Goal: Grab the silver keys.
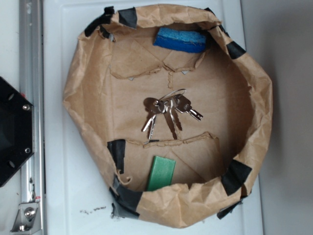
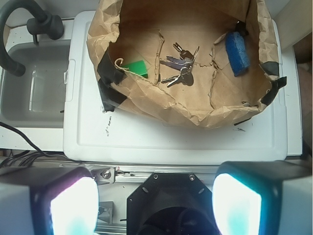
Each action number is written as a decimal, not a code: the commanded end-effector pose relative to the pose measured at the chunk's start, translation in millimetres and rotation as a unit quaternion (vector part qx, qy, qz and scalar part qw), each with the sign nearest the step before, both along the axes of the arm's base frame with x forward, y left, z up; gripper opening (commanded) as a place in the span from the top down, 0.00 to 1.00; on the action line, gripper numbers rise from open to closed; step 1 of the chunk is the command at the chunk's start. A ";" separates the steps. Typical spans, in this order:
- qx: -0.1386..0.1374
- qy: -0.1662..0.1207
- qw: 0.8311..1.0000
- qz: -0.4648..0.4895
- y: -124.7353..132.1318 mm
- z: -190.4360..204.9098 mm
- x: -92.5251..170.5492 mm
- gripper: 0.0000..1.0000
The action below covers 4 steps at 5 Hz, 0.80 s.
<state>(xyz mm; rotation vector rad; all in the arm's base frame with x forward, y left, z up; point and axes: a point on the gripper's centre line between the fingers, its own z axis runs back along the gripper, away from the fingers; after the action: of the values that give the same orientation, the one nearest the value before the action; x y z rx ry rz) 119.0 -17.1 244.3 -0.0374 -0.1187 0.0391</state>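
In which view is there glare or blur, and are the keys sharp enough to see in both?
Wrist view: the pincer fingers at the bottom edge glow with overexposed white-cyan glare and are out of focus; the keys appear small but distinct. Exterior view: light is even, slightly soft overall, and the keys show bright metallic highlights against the brown paper.

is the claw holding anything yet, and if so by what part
Nothing is held. The claw is open and far from the silver keys, which lie loose in the paper bag.

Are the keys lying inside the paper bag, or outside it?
Inside. The keys lie fanned out on the bag's floor, between the sponge and the green block.
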 end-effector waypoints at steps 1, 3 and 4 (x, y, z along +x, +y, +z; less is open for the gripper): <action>0.000 0.000 1.000 0.000 0.0 0.0 0.0 0.00; 0.000 -0.027 0.994 0.105 17.9 -11.0 94.1 0.00; -0.009 -0.026 0.990 0.138 34.8 -34.2 120.4 0.00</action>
<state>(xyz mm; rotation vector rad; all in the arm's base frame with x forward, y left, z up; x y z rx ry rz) 237.6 10.5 200.5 -0.0388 -0.1403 0.3041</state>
